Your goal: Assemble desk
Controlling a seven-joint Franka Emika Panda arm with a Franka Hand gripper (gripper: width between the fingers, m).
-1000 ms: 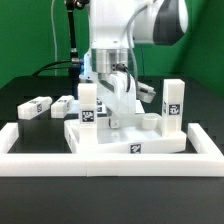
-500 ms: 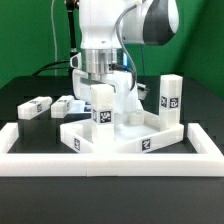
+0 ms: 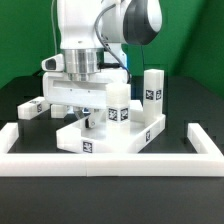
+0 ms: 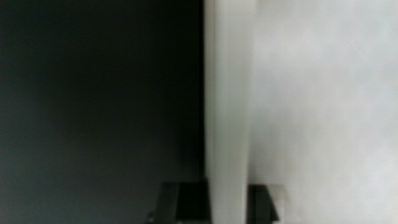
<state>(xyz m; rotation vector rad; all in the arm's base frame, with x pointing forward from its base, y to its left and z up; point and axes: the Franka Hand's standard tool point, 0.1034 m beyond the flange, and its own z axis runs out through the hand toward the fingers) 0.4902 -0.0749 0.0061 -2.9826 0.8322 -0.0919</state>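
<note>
The white desk top (image 3: 108, 142) lies turned at an angle inside the white border. Two legs stand upright on it, one (image 3: 119, 104) beside the hand and one (image 3: 151, 92) at the corner toward the exterior view's right. My gripper (image 3: 88, 118) reaches down at the middle of the top's side rim on the exterior view's left, and one tip shows inside the rim, the other is hidden behind it. In the wrist view a thin white wall of the desk top (image 4: 228, 100) runs straight between the two dark fingers (image 4: 183, 202), so the gripper (image 4: 226, 204) is shut on that rim.
A loose white leg (image 3: 33, 107) lies on the black table at the exterior view's left. Long white border bars (image 3: 110, 166) enclose the work area at the front and sides. A green backdrop stands behind the arm.
The hand has swung toward the exterior view's left and dragged the desk top with it. The top has turned, and the corner leg has shifted left with it, while the leg beside the hand has moved right.
</note>
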